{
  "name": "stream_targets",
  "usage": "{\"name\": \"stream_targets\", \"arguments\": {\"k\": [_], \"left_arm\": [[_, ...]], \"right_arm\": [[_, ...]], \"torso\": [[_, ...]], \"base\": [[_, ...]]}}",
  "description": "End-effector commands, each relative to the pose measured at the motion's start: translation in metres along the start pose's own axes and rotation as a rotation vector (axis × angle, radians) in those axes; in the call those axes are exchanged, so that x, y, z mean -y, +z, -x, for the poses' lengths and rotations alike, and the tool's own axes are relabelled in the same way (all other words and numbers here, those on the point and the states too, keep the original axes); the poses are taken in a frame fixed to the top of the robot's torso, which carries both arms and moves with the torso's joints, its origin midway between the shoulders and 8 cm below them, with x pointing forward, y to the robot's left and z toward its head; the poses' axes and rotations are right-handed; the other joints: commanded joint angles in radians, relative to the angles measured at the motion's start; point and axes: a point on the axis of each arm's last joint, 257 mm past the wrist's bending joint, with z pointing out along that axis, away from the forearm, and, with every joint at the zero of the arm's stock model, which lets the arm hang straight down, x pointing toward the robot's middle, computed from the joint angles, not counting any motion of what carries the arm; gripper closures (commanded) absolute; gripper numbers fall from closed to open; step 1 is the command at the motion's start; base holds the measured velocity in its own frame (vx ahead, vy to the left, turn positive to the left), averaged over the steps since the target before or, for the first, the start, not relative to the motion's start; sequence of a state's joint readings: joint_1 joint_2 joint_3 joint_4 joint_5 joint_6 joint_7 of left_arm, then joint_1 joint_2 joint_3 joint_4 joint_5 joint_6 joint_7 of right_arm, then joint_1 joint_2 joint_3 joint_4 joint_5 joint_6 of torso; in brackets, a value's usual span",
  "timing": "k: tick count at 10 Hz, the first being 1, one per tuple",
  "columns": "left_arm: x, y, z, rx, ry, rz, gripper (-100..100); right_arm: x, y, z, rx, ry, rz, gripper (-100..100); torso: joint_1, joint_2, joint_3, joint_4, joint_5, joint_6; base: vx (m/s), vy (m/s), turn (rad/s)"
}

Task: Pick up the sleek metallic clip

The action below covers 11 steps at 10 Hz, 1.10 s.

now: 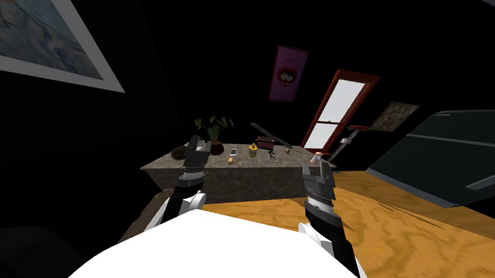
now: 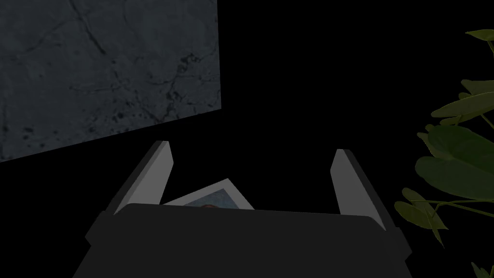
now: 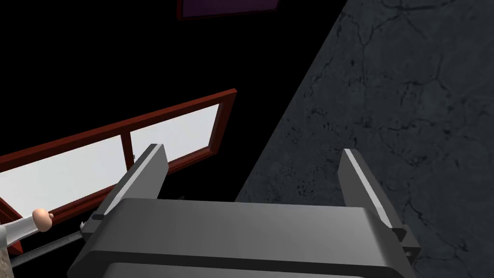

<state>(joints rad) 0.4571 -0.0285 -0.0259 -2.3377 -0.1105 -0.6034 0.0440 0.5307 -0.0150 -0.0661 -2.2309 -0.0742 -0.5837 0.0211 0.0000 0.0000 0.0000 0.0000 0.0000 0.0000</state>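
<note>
The clip (image 1: pixel 271 155) is a small dark speck on the grey stone table (image 1: pixel 248 180), lying towards the far edge just in front of a red box (image 1: pixel 266 143) and beside a yellow-green cup (image 1: pixel 252 150); it is too small to tell which way it points or how its long axis runs; a white phone (image 1: pixel 233 152) lies further along the top, and a leafy plant (image 1: pixel 214 128) stands at the end near the left gripper (image 1: pixel 198 144); on the dark wall behind hangs a purple poster (image 1: pixel 288 74) with a red figure, whose marks cannot be read; next to it is a red-framed window (image 1: pixel 335 111); the left gripper's fingers (image 2: pixel 154 173) are spread wide with nothing between them but, beyond them, a black area and the corner of a framed picture, plant leaves close beside one of them; the right gripper (image 1: pixel 321 167) hangs over the table's other end near a small pink-capped bottle (image 1: pixel 315 158), its fingers (image 3: pixel 144 176) equally parted and touching nothing, the stone surface on one side and the window on the other; both grippers are well apart from the clip, which sits beyond and between them.
</note>
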Motion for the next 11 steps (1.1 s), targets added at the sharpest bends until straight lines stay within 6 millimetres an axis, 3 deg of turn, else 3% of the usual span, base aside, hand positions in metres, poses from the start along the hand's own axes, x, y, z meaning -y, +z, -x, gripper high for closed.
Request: {"name": "stream_targets", "arguments": {"k": [1,11], "left_arm": [[0.000,0.000,0.000,0.000,0.000,0.000,0],[0.000,0.000,0.000,0.000,0.000,0.000,0]], "right_arm": [[0.004,-0.001,-0.005,-0.036,-0.017,-0.007,-100],[0.057,-0.026,-0.038,-0.354,-0.198,-0.078,-100]], "torso": [[0.000,0.000,0.000,0.000,0.000,0.000],[0.001,0.001,0.001,0.000,0.000,0.000]], "base": [[-0.007,0.009,0.016],[-0.023,0.029,0.031]]}}
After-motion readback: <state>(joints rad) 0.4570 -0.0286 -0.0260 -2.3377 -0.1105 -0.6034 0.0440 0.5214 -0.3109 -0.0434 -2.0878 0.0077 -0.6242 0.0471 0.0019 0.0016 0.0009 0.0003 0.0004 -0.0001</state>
